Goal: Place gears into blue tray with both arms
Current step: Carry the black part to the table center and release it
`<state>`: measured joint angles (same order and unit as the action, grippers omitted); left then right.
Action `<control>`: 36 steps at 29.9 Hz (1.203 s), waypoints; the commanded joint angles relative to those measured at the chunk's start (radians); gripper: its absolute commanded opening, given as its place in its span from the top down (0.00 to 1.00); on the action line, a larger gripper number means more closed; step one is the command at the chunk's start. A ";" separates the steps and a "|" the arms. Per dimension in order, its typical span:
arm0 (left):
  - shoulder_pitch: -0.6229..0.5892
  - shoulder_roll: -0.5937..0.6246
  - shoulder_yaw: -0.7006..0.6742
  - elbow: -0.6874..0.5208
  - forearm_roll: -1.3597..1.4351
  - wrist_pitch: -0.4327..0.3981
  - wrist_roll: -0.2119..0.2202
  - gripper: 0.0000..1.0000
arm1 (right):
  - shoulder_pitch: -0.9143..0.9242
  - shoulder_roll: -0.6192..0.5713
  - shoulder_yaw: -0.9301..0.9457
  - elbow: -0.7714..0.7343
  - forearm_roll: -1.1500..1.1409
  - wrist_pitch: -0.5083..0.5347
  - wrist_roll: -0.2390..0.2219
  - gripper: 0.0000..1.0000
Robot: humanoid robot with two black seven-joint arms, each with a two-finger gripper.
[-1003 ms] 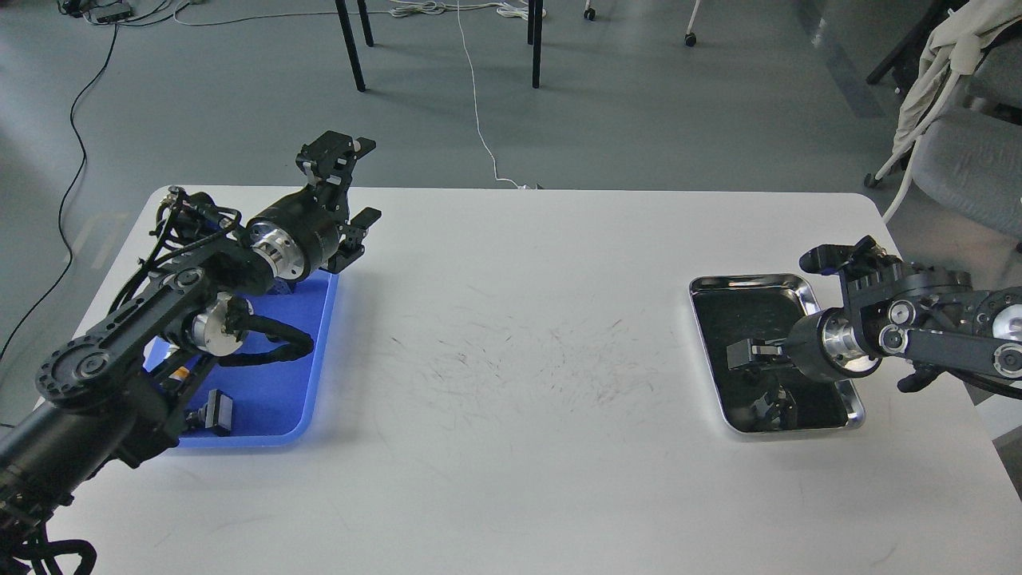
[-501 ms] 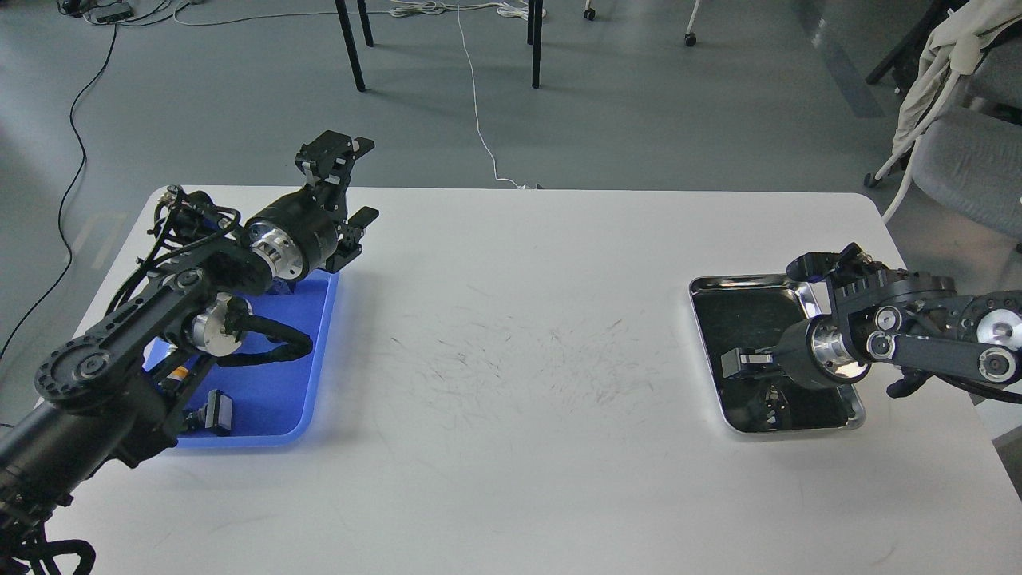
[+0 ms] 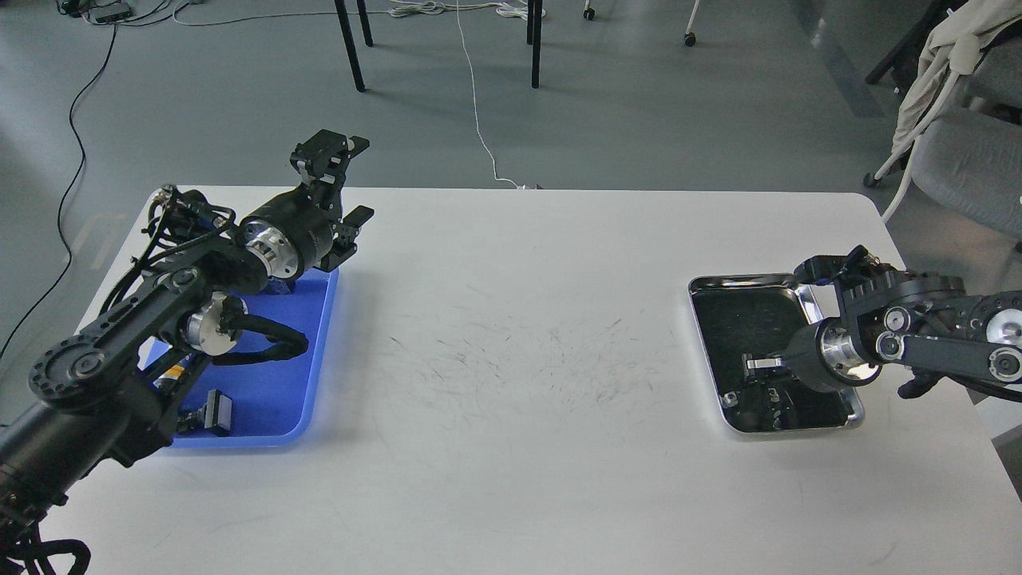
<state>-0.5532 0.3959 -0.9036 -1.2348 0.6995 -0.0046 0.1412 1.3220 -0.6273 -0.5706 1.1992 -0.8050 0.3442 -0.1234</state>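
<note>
The blue tray (image 3: 275,399) lies at the table's left, partly covered by my left arm. My left gripper (image 3: 351,182) hovers over the tray's far right corner, fingers spread wide open with nothing between them. My right gripper (image 3: 757,366) reaches down low into the silver tray (image 3: 742,282) at the right. Its fingers merge with their dark reflection, so their state does not show. I cannot make out the gears: nothing toothed stands out against the silver tray's dark bottom or in the blue tray.
A boxy black block (image 3: 212,413) sits in the blue tray's near part, by my left arm's links. The white table (image 3: 519,359) is scuffed in the middle. Chair legs (image 3: 351,48) and a white cable (image 3: 479,120) are on the floor beyond.
My right gripper has dipped lower in the silver tray and drawn back a little to the right. My left gripper has drifted slightly left, still open.
</note>
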 commanded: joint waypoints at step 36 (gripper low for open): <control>-0.027 0.084 -0.006 -0.014 -0.003 0.044 0.005 0.02 | -0.063 0.627 0.182 -0.291 0.303 -0.247 0.034 0.98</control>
<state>-0.5753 0.4752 -0.9092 -1.2453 0.6965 0.0387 0.1429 1.2882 0.0003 -0.3928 0.8806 -0.4996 0.1093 -0.0923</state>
